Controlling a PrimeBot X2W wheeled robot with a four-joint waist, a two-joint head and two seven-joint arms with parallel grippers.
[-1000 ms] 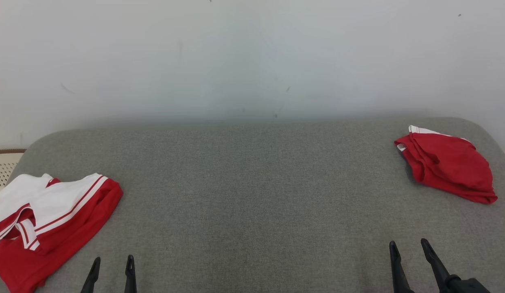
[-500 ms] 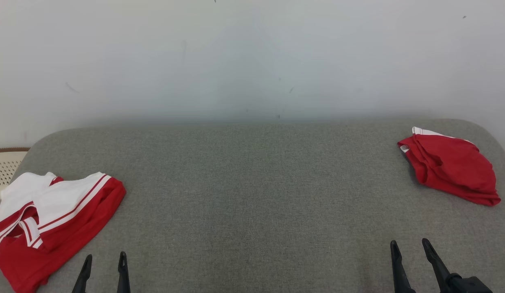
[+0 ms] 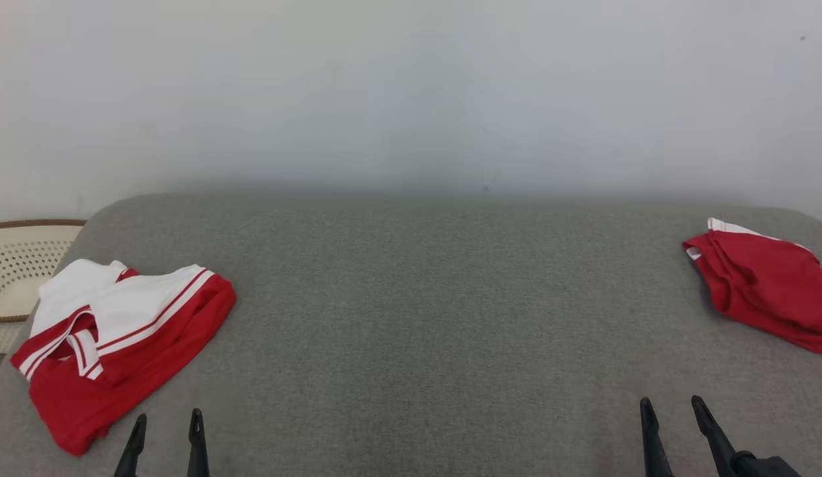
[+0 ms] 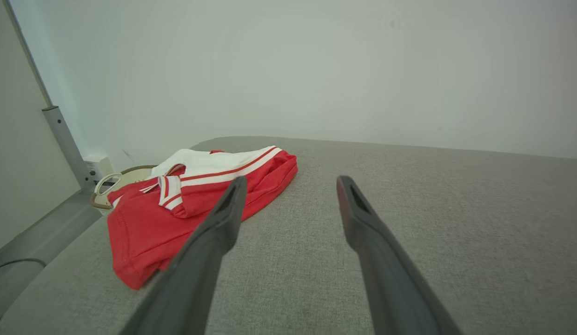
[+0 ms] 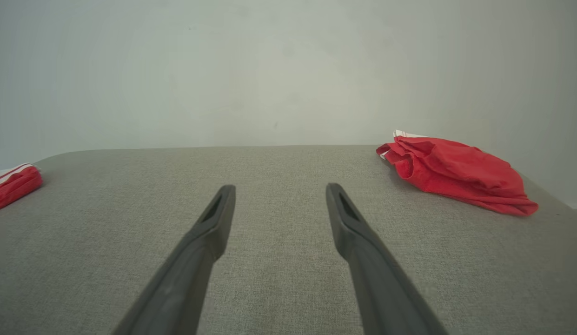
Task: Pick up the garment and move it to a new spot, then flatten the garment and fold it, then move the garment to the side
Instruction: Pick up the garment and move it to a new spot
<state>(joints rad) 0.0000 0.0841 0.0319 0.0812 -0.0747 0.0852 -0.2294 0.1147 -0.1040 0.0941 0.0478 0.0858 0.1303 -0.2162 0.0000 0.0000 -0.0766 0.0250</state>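
A red-and-white garment (image 3: pixel 119 331) is seen crumpled at the left edge of the tabletop (image 3: pixel 417 318), a red garment (image 3: pixel 762 291) at the right edge, with bare cloth between. The left gripper (image 3: pixel 165 424) and right gripper (image 3: pixel 672 409) are held at the near edge, jaws released and empty.

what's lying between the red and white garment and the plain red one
Nothing: in the head view the grey fabric surface runs bare from the red and white garment to the red garment. The right wrist view agrees.

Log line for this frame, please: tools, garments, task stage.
left tool open, empty | right tool open, empty | red-and-white garment crumpled, left of grey surface | red garment heaped, far right | stage: pick-up not begun
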